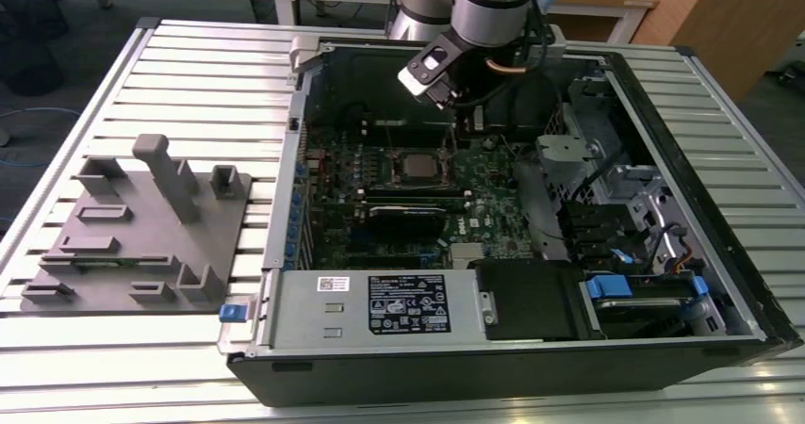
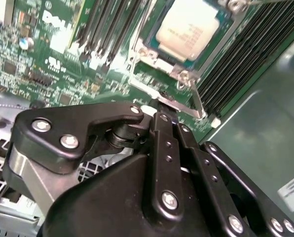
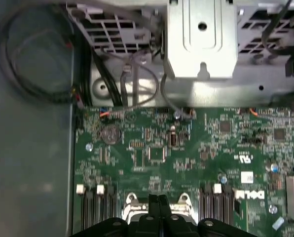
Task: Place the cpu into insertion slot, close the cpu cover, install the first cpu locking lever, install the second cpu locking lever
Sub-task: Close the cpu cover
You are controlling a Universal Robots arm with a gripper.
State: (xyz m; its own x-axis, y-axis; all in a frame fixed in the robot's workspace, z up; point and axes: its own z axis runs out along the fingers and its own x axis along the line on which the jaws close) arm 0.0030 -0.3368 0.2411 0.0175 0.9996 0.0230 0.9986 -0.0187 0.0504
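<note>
Dull silver-grey metal tops the cpu (image 2: pixel 189 27), a small flat square with faint print across its face. In the second wrist view it lies flat in the insertion slot (image 2: pixel 162 57) on the green motherboard (image 3: pixel 152 153), with long black memory slots (image 2: pixel 112 29) running along either side. Thin silver metal of the cpu cover (image 2: pixel 136 50) frames the chip's edges; from this angle I cannot tell whether the frame is fully pressed down. A bare silver locking lever (image 2: pixel 195 96) slants away from one corner of the socket, near a screw head.

Black and heavily jointed, the gripper (image 2: pixel 162 109) has its two fingers (image 3: pixel 154 210) pressed together, tips just beside the socket's edge and close to that lever. I cannot tell whether anything is pinched between them.

In the exterior view the robot arm (image 1: pixel 484 5) reaches down into the open computer case (image 1: pixel 717 207), which lies on a slatted metal table (image 1: pixel 188 75), and the chip sits near the middle of the board. A grey plastic fixture (image 1: pixel 139 236) rests on the table towards the exterior view's left, well apart from the case's interior.
</note>
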